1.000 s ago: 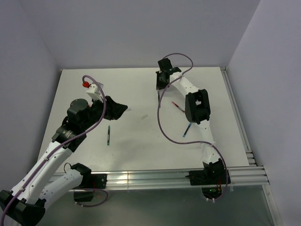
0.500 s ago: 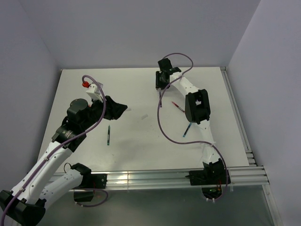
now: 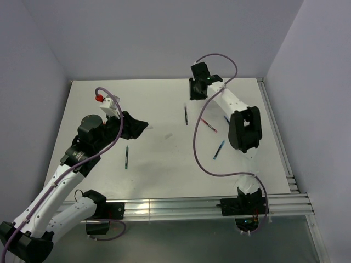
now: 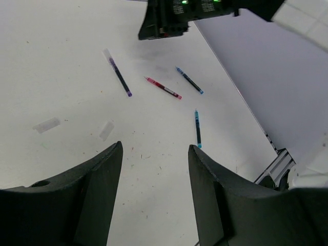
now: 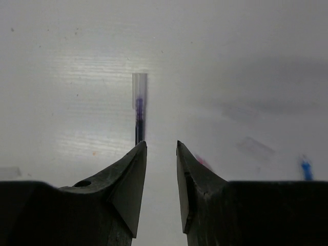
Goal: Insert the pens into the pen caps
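Top external: dark pen (image 3: 186, 115) near-far; capped end far.

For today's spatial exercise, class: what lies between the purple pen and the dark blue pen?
The red pen lies between them, touching neither; the left wrist view shows it clearly.
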{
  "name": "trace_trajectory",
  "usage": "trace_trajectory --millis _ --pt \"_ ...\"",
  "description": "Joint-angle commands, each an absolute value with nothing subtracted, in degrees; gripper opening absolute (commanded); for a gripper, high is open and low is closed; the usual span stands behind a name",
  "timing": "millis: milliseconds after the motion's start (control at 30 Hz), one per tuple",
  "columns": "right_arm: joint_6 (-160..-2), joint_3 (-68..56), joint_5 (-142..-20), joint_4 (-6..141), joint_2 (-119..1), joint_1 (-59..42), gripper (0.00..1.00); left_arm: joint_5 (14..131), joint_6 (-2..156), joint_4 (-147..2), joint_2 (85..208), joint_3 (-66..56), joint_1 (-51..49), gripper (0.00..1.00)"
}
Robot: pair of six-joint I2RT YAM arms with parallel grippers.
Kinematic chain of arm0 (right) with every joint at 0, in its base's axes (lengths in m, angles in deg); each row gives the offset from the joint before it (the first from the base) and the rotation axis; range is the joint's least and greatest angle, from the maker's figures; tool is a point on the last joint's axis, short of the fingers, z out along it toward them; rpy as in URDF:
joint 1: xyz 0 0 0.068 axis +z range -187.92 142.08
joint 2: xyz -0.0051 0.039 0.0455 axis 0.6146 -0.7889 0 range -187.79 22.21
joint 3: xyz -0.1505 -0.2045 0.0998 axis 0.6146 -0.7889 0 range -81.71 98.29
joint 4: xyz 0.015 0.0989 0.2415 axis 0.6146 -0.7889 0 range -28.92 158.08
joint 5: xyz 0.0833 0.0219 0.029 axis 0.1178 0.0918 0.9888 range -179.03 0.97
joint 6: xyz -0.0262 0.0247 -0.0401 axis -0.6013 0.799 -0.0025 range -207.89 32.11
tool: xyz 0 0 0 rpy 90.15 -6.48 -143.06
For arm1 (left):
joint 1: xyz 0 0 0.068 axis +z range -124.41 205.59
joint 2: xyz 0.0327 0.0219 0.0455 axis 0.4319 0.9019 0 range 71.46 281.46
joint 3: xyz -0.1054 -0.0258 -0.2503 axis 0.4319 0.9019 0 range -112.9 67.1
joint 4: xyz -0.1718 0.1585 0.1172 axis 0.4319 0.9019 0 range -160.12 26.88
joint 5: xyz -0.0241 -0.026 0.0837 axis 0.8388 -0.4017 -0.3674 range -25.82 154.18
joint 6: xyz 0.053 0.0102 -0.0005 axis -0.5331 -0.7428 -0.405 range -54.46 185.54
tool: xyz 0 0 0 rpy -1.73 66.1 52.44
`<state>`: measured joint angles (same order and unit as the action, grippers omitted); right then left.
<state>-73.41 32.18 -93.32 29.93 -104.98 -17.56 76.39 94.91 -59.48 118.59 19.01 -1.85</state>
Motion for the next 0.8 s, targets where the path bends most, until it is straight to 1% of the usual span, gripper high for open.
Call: trace_trajectory --millis 0,200,300,467,767 --pt "-76.37 24.32 -96.50 32.22 -94.18 -17.71 0.37 77.54 94.11 -60.98 117.78 17.80 -1.31 0.60" --pt "-78.66 10.51 -99.05 35.12 -90.11 -17.88 0.37 78.68 94.37 -61.24 117.69 17.79 -1.13 0.60" --pt "-79.45 7.16 -99.92 36.70 -89.85 -18.32 0.38 78.95 94.46 -61.33 117.78 17.88 -1.13 0.60" --pt "-81.47 5.39 -99.31 39.87 -91.07 -19.20 0.42 79.30 94.55 -61.33 117.78 17.88 -1.04 0.60" --pt "-82.53 5.92 -98.61 40.22 -94.24 -19.64 0.42 79.39 94.46 -61.15 118.31 17.80 -1.04 0.60"
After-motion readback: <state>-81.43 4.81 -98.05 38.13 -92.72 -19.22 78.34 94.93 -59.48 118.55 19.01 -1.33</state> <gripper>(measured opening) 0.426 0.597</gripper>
